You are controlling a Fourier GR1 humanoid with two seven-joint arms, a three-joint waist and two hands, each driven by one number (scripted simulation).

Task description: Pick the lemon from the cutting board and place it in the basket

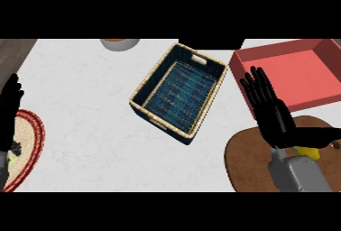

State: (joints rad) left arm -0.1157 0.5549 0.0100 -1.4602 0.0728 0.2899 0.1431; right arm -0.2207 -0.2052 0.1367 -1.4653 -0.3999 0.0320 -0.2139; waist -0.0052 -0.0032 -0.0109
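In the head view, the lemon (pixel 311 152) is seen on the cutting board (pixel 250 158), right of the basket (pixel 178 92). The right hand (pixel 274 116) is held over it, fingers straight. The left hand (pixel 10 101) is rested far left, fingers straight.

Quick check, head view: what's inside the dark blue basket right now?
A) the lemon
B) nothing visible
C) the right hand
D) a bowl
B: the basket shows only its bare slatted floor, while the lemon is a yellow sliver on the cutting board, mostly hidden under the right hand, whose fingers are straight.
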